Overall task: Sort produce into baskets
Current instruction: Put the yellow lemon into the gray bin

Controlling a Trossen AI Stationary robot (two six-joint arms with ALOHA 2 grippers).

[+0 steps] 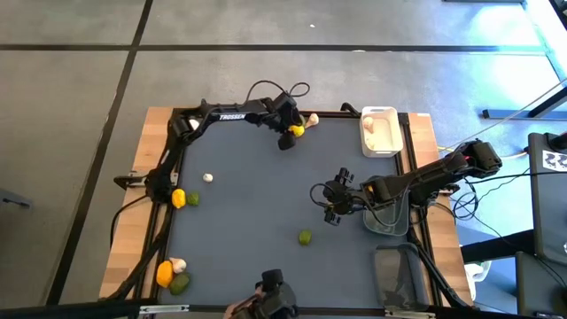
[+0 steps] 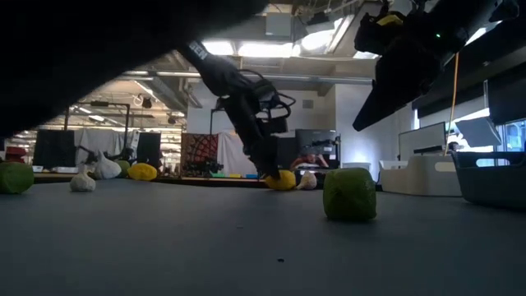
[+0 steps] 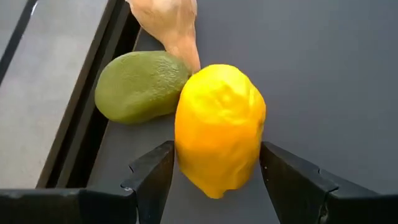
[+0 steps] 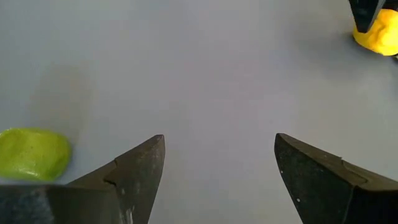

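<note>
**Left fingers astride a lemon at the far edge of the table**

The left gripper (image 3: 211, 180) has its two dark fingers (image 3: 152, 180) spread, one on each side of a yellow lemon (image 3: 219, 137). The fruit fills nearly the whole gap, with a thin sliver of table showing along each side, so I cannot tell whether the pads truly touch it. The lemon rests on the dark mat. Just behind it, touching or nearly so, lies a dull green lime (image 3: 140, 86), and a pale garlic bulb (image 3: 169, 22) sits beyond that, all crowded against the mat's far rim.

From above, that left gripper (image 1: 291, 133) is at the far edge of the table, near the middle, its arm reaching in from the left side.

The right gripper (image 4: 217, 180) hangs above bare mat with its fingers (image 4: 134, 174) wide apart and nothing between them. A bright green lime (image 4: 34, 154) lies off to one side of it; from above, that same fruit (image 1: 305, 237) sits alone, nearer the front edge than the right gripper (image 1: 332, 202).

The white basket (image 1: 379, 131) stands at the far right corner with pale pieces in it. A grey basket (image 1: 390, 217) sits under the right arm. Along the left side lie more lemons, limes and garlic, one small bulb (image 1: 208, 177) apart on the mat.
</note>
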